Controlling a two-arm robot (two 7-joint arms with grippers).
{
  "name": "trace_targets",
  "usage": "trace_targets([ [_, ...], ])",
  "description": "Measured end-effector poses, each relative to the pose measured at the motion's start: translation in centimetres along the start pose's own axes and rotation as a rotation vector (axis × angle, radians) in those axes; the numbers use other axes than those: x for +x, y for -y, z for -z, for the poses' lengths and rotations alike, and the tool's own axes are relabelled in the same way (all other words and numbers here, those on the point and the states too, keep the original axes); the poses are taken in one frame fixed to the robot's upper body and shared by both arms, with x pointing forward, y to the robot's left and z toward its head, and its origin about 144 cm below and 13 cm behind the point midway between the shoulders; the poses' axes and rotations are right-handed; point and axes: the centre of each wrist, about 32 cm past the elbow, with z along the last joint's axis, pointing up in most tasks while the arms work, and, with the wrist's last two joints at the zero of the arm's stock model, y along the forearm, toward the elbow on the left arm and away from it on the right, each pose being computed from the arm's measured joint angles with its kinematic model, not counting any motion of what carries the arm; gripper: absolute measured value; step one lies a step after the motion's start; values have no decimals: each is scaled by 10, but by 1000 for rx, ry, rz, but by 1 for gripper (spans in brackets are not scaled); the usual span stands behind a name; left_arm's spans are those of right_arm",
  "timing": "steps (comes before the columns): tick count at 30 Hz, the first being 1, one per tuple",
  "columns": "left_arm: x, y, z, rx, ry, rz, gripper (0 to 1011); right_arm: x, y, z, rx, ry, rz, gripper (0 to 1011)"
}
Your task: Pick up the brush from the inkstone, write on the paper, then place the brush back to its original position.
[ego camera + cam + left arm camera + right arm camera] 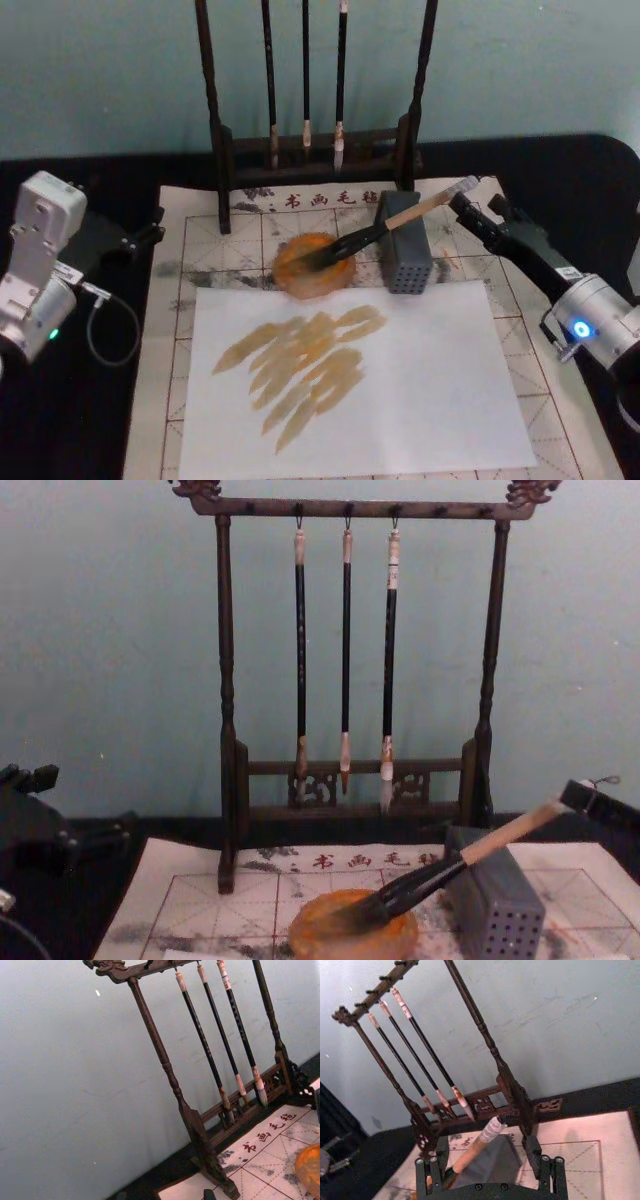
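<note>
The brush [385, 228] lies slanted, its dark bristles resting in the round orange inkstone [314, 265] and its wooden handle propped on a grey perforated block [405, 252]. Its white end cap [465, 185] points toward my right gripper [478, 208]. In the right wrist view, that gripper [487, 1175] is open, and the brush handle [472, 1150] runs between its fingers, close to one finger [427, 1175]. The gridded paper [200, 250] carries a white sheet [430, 400] with yellow-brown strokes. My left gripper [140, 238] is parked beyond the paper's left edge.
A dark wooden brush rack [215, 120] with three thin hanging brushes [305, 70] stands at the back of the paper, right behind the inkstone and block. A cable [110, 325] loops beside the left arm. Black tabletop [570, 190] surrounds the paper.
</note>
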Motion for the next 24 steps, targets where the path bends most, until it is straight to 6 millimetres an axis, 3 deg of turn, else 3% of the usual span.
trace_targets([
  [24,0,0,0,0,0,0,1001,1,-29,20,29,-285,-47,1000],
])
